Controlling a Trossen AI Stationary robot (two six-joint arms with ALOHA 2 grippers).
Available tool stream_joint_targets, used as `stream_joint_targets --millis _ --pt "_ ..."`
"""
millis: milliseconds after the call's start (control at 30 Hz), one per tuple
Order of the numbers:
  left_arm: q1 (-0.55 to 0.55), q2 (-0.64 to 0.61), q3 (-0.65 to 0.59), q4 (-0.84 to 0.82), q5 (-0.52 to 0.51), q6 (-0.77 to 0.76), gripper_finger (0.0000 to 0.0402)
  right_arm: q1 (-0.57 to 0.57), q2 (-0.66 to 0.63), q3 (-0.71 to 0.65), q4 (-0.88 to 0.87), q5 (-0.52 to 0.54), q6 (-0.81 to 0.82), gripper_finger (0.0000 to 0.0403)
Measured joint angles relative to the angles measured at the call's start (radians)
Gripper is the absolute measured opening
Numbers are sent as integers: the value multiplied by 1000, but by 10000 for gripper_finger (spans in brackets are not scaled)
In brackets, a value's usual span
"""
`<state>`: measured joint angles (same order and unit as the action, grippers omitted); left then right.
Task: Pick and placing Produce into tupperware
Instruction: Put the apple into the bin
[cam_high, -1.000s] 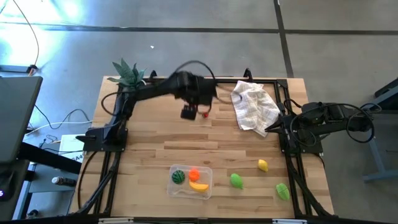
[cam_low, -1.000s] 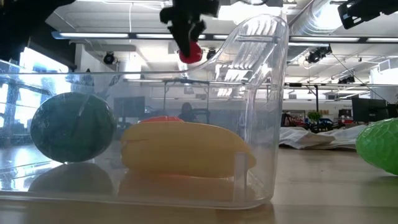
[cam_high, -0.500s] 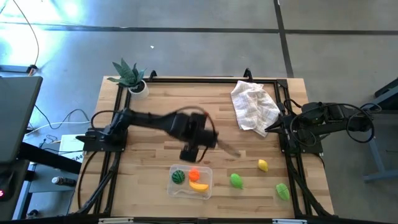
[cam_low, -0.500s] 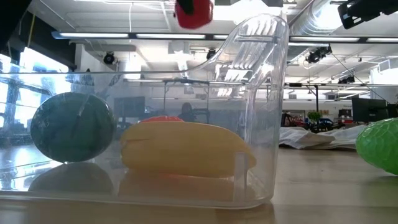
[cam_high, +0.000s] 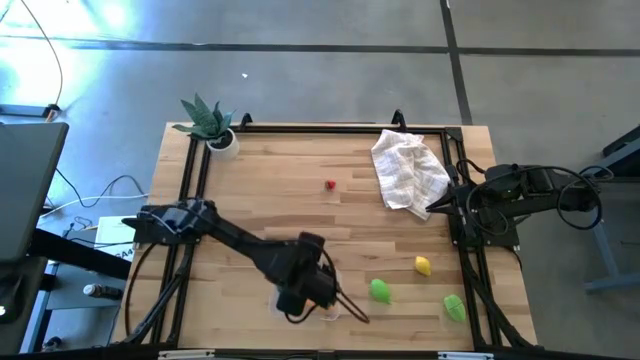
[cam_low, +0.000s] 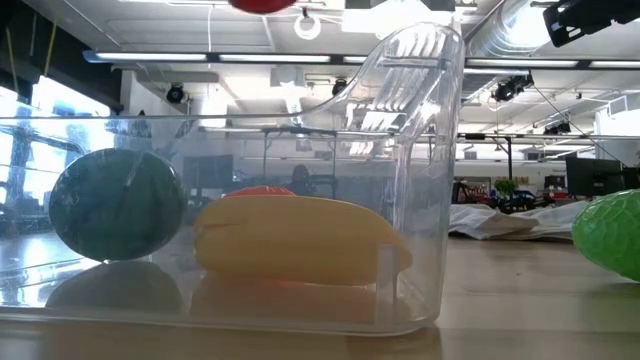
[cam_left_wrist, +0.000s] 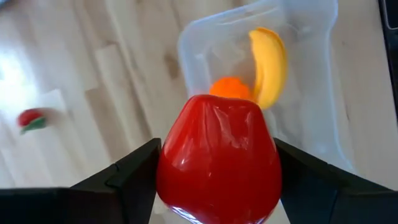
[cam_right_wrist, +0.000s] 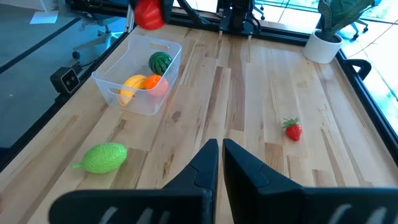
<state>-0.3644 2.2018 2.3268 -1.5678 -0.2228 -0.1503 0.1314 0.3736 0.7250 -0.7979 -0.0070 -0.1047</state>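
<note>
Gleaming red pepper (cam_left_wrist: 216, 158), smooth, rounded, glossy

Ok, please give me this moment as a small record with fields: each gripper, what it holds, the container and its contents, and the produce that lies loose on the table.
left gripper: above the clear plastic rectangular container, fingers shut on a glossy red toy fruit
right gripper: waiting at the table's right edge, fingers together, empty
container contents: dark green round melon, yellow banana, orange round fruit
loose on table: small red strawberry, yellow lemon, two bumpy green vegetables
other: crumpled white checked cloth, spiky green plant in white pot
</note>
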Motion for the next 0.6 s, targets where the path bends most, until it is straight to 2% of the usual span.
stream_joint_targets --millis 367,600 --pt "-91 108 0 76 22 23 260 0 0 0 0 0 0 16" --pt "-93 157 0 104 36 59 263 0 0 0 0 0 0 16"
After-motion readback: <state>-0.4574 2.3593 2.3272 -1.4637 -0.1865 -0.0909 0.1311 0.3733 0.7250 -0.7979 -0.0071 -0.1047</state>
